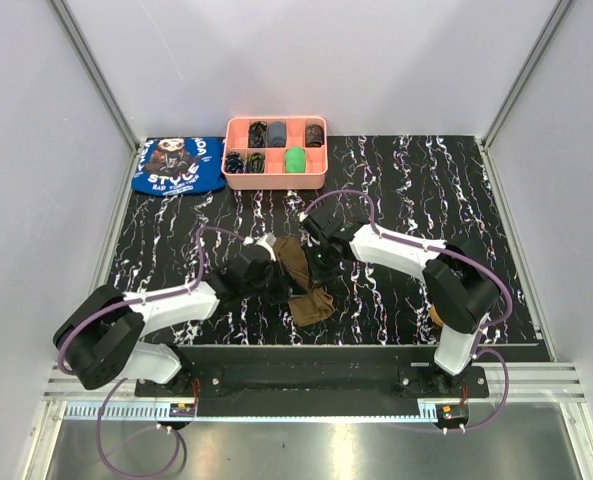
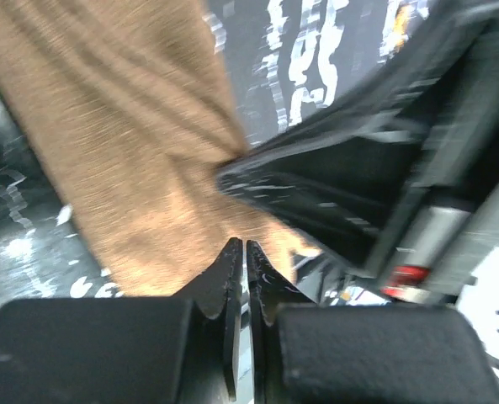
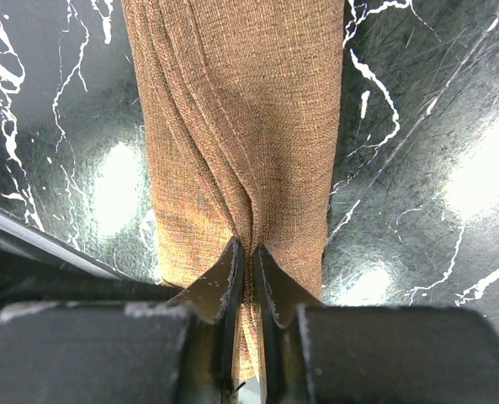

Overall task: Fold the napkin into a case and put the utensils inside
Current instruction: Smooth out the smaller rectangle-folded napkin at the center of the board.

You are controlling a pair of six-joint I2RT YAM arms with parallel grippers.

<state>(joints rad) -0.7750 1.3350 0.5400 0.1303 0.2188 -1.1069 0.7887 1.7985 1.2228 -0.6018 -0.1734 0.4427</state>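
Note:
The olive-brown napkin [image 1: 311, 303] lies bunched in a long strip on the black marbled table [image 1: 426, 190], between my two grippers. My right gripper [image 1: 315, 264] is shut on it: in the right wrist view the cloth [image 3: 241, 109] gathers into folds that run between the tips of that gripper [image 3: 247, 247]. My left gripper [image 1: 279, 283] is shut, and its tips [image 2: 246, 246] sit at the napkin's [image 2: 131, 151] edge with no cloth visible between them. The right gripper's dark body [image 2: 358, 168] is close beside it. The spoon and fork are not in view.
A pink compartment tray [image 1: 274, 181] with small dark and green items stands at the back centre. A blue printed cloth [image 1: 179, 165] lies to its left. A small orange-brown bit [image 1: 435, 316] shows beside the right arm; I cannot tell what it is.

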